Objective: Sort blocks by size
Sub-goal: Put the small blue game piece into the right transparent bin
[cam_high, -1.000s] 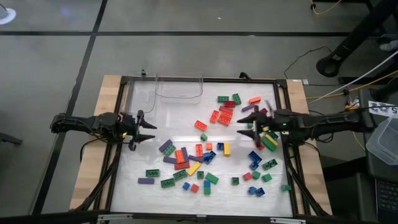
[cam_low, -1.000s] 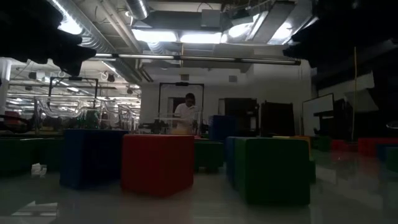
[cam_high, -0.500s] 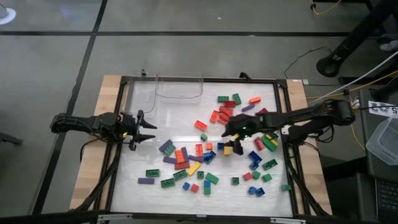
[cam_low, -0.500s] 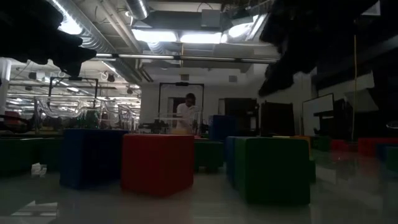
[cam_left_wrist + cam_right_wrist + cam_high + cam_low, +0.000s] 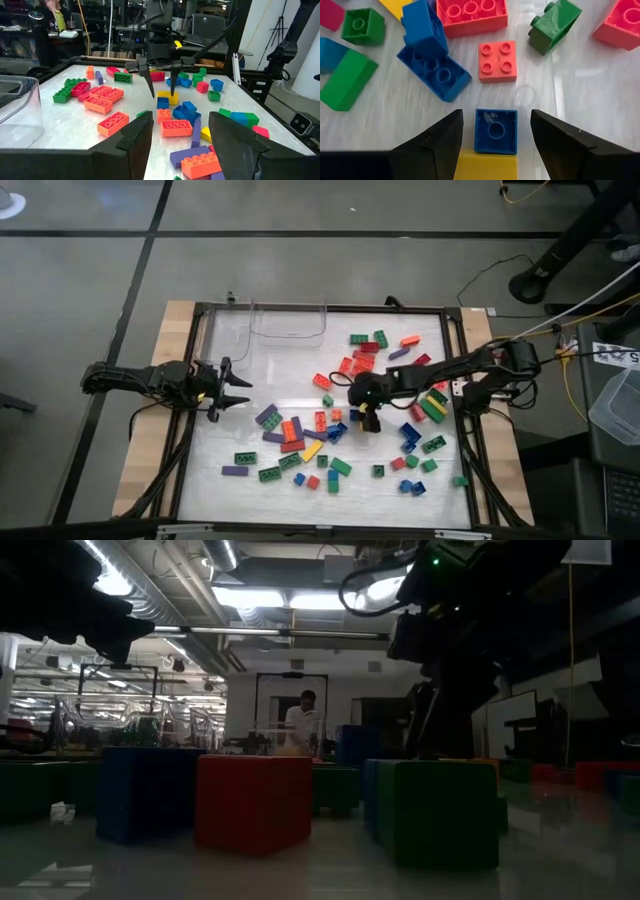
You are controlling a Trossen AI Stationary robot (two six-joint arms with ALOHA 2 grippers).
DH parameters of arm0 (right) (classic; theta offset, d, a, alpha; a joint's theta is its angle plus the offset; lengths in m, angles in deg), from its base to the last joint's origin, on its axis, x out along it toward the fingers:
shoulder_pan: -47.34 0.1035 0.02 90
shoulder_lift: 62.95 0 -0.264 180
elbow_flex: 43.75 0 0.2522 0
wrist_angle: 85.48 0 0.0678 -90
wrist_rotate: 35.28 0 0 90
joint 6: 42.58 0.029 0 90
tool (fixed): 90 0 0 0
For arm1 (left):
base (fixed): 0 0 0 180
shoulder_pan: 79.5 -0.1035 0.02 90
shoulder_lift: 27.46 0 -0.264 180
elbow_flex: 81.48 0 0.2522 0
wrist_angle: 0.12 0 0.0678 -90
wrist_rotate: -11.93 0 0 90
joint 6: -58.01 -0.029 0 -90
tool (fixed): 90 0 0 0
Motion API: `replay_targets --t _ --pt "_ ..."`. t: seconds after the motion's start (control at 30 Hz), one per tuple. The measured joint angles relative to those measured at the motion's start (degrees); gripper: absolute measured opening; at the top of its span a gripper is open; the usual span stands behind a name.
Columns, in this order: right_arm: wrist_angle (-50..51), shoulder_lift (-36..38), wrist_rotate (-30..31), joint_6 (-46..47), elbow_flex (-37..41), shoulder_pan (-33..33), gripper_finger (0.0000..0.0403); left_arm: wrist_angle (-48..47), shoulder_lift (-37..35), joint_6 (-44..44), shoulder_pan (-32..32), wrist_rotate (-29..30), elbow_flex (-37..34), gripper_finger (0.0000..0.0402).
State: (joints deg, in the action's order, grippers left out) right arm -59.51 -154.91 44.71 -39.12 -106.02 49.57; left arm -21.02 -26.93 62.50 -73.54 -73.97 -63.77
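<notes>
Blocks in several colours lie scattered over the white table (image 5: 230, 440), from its left part to its right side. My right gripper (image 5: 362, 418) reaches in from the right and points slantwise down, open. Its fingers stand on either side of a small square blue block (image 5: 495, 131) without touching it. A yellow block (image 5: 485, 167) lies against that blue block's right side. The left wrist view shows this gripper (image 5: 162, 95) with its tips just above the pair. My left gripper (image 5: 240, 392) waits open and level at the table's left side, with nothing between its fingers.
A clear plastic tub (image 5: 288, 320) stands at the far edge. A black frame (image 5: 200, 350) rims the table. Orange (image 5: 498, 61), blue (image 5: 434, 67) and green (image 5: 555, 25) blocks lie close around the right gripper. A person (image 5: 300, 715) stands far off in the room.
My right gripper has swung from the table's right side toward the left and down to the middle, tipping from nearly level to steeply downward. It now stands over the small blue block, still open. No block has moved.
</notes>
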Motion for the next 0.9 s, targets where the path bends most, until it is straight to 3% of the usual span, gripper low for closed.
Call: replay_targets --t 0.23,0.53,0.9 --pt "0.26 -0.02 7.45 -2.89 0.02 3.84 0.0234 0.02 0.00 0.00 0.00 0.00 0.00 0.0182" --pt "0.61 -0.02 10.97 -3.47 0.02 4.53 0.0234 0.03 0.01 0.00 0.00 0.00 0.00 0.0182" --pt "0.15 -4.09 10.43 -3.12 -0.13 4.49 0.0234 0.07 0.01 0.00 0.00 -0.02 0.00 0.0182"
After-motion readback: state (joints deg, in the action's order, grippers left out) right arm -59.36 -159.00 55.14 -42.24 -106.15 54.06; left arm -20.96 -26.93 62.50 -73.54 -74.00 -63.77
